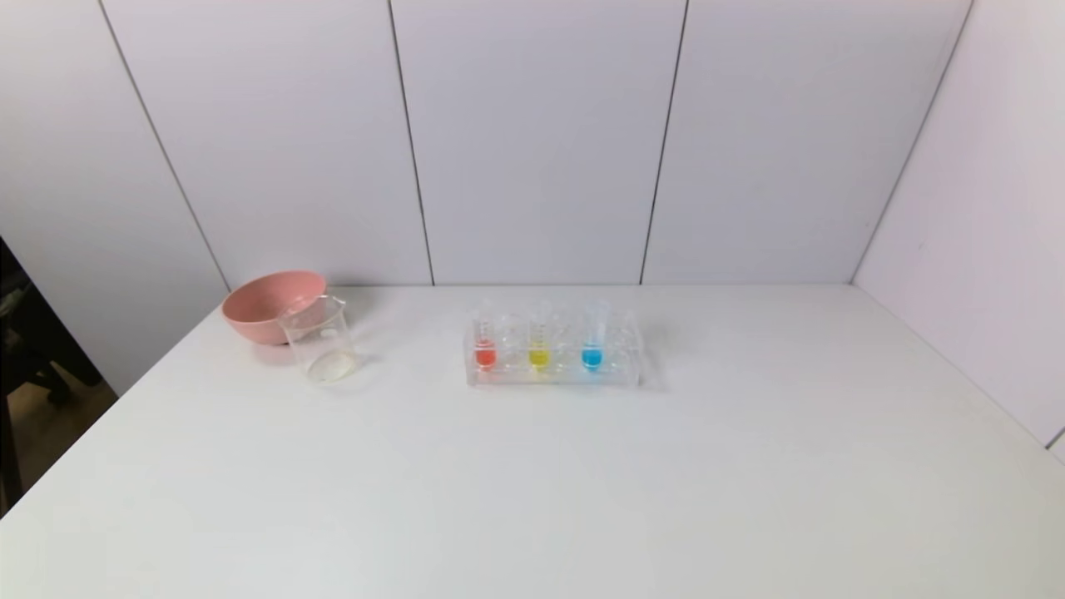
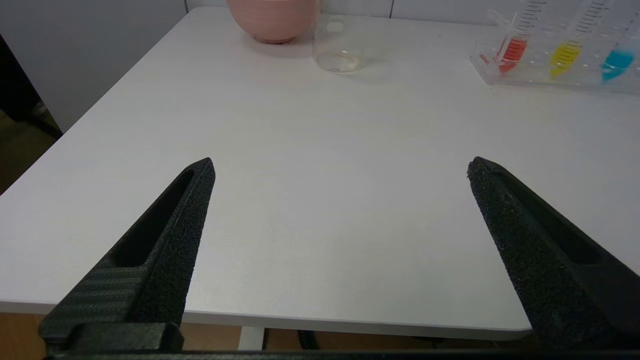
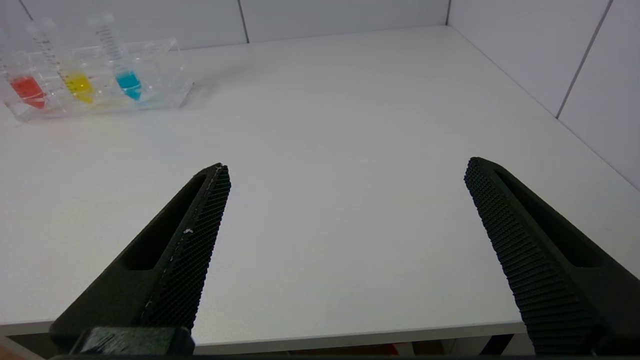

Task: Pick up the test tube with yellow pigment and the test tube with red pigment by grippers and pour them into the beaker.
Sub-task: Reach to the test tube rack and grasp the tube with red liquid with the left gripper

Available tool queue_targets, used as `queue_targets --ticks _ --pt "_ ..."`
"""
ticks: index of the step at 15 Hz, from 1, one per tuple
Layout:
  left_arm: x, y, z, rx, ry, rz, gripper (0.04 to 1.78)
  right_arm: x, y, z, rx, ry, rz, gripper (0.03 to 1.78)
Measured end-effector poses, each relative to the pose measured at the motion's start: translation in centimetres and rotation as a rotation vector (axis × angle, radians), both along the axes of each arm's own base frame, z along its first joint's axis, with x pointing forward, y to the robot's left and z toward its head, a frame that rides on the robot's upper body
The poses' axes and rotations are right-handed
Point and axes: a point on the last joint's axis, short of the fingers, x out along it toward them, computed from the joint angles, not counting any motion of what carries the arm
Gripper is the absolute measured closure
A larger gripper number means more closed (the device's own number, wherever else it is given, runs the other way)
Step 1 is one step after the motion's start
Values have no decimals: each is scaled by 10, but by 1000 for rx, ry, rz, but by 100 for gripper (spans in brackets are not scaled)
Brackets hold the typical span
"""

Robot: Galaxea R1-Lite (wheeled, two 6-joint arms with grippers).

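The test tube with red pigment [image 1: 485,348] and the test tube with yellow pigment [image 1: 539,349] stand upright in a clear rack [image 1: 553,378] at the table's middle back. They also show in the left wrist view, red [image 2: 514,46] and yellow [image 2: 567,50], and in the right wrist view, red [image 3: 27,89] and yellow [image 3: 79,84]. The clear beaker [image 1: 320,339] stands left of the rack, and shows in the left wrist view [image 2: 337,42]. My left gripper [image 2: 340,167] and right gripper [image 3: 346,170] are open and empty, near the table's front edge, out of the head view.
A tube with blue liquid [image 1: 592,343] stands at the right in the same rack. A pink bowl [image 1: 268,304] sits just behind the beaker at the back left. White wall panels close the back and right side. The white table [image 1: 532,482] stretches between grippers and rack.
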Motion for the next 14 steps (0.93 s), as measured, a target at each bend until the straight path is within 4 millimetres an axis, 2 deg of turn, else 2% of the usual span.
queue_targets --ticks 8,11,14 --pt "-1 0 3 22 -8 -6 6 0 0 0 0 0 0 10" --pt "-5 -1 28 23 -46 -41 6 0 0 0 0 0 0 10" --pt "0 -1 67 15 -39 -66 6 0 0 0 0 0 0 10"
